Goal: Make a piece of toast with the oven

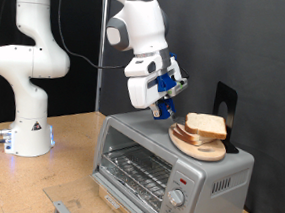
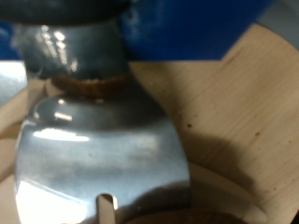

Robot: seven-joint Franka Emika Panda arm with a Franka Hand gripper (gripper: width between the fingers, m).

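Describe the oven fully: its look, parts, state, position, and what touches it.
The oven is a small, boxy, silver-grey metal toaster oven standing on the wooden table, at the exterior view's bottom right. Its glass-windowed front door is folded down open, with a wire rack visible inside. Two round knobs sit stacked at the front's right, below a small red light. A round wooden board bearing bread slices rests on its top. The claw hovers just above the top, beside the board.
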